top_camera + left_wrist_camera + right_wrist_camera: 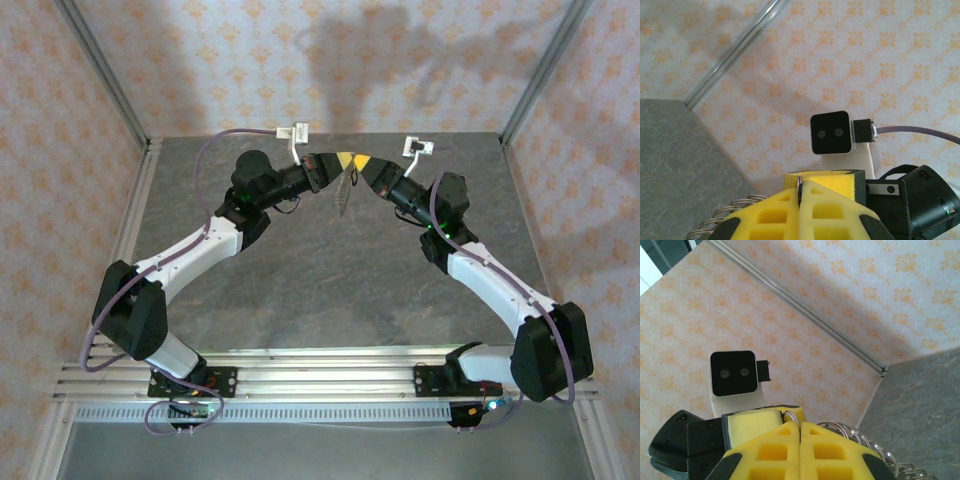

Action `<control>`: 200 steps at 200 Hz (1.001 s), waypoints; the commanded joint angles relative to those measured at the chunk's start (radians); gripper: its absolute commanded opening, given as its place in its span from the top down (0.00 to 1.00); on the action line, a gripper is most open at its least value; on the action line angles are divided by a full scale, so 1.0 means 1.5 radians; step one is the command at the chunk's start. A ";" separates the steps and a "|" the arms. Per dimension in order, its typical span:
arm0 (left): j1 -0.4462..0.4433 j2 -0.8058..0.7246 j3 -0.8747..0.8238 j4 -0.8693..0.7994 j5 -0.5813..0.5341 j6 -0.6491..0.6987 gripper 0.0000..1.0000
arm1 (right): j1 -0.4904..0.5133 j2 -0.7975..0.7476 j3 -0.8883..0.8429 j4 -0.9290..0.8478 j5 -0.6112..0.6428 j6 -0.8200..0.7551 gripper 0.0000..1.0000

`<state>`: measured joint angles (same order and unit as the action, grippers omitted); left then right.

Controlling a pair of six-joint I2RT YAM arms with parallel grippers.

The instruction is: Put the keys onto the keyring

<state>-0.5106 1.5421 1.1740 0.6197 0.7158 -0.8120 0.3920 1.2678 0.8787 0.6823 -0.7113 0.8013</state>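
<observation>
Left pincer (pixel 343 159) and right pincer (pixel 363 161) both pinching the keyring (pixel 344 190), tips meeting above the table (pixel 330 290)

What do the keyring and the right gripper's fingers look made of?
Keyring: thin silvery metal wire, glossy; bright glints run along its coils. Right gripper fingers: matte yellow, likely printed plastic or foam, going by the moulded rectangular pockets.

Keyring (pixel 860 437): silvery multi-coil wire loop, hanging between left fingers (pixel 830 200) and right fingers (pixel 782 432). One turn is sitting pinched at the right fingers' tips, other coils fanning out beside them.
</observation>
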 commanded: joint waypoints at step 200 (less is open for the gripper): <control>0.109 0.037 0.219 -0.315 0.161 0.236 0.45 | -0.109 0.138 0.304 -0.325 -0.338 -0.231 1.00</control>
<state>-0.3641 1.5452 1.4113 0.2874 0.8200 -0.5732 0.2504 1.4296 1.2316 0.3290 -1.0805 0.5758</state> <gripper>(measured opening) 0.553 0.046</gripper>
